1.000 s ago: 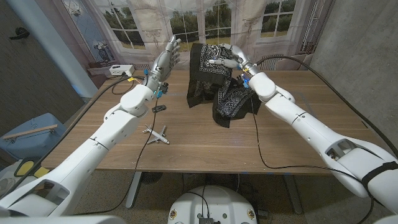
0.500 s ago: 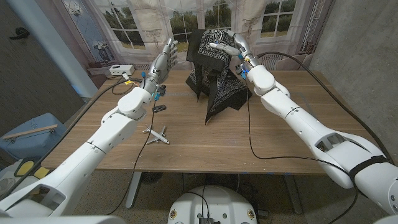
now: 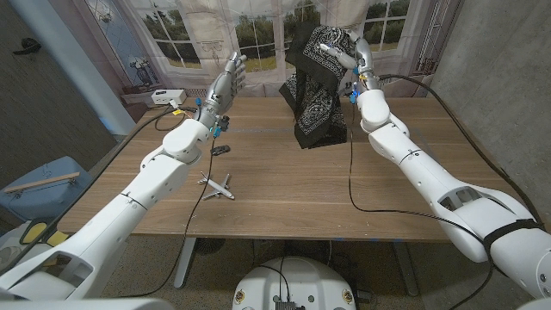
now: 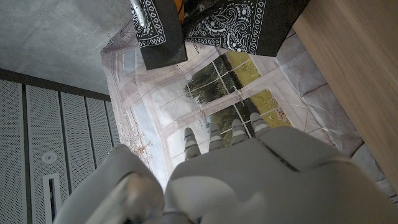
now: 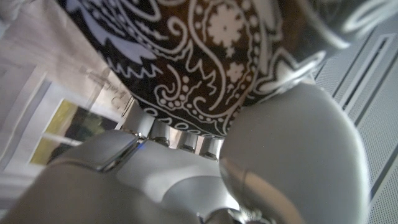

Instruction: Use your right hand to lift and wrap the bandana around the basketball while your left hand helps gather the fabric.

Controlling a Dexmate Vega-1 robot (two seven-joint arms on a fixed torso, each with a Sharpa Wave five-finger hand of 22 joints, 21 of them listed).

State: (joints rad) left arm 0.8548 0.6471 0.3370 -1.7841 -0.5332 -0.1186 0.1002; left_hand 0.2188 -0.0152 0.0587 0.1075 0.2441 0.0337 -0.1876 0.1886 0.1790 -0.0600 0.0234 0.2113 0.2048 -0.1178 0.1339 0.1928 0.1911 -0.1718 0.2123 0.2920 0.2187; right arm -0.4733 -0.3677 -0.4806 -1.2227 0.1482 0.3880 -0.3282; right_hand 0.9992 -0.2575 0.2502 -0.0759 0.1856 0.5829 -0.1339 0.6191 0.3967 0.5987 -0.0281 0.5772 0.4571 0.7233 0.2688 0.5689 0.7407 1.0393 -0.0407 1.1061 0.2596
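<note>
Long wooden table (image 3: 284, 185) under both arms. Black paisley cotton bandana (image 3: 318, 86) hanging in folds from the raised right hand (image 3: 349, 53), lifted high off the table, presumably to drape over the basketball; ball itself not discernible, perhaps hidden behind the cloth. Right hand grasping the fabric's top. Left hand (image 3: 225, 83) well apart from the cloth, raised, released, fingers straight, seemingly waiting to gather. Small white toy airplane (image 3: 216, 184) near left forearm.

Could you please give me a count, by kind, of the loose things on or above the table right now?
Bandana, held up by the right hand: 1
Toy airplane: 1
Small dark object: 1
White box: 1
Total: 4
</note>
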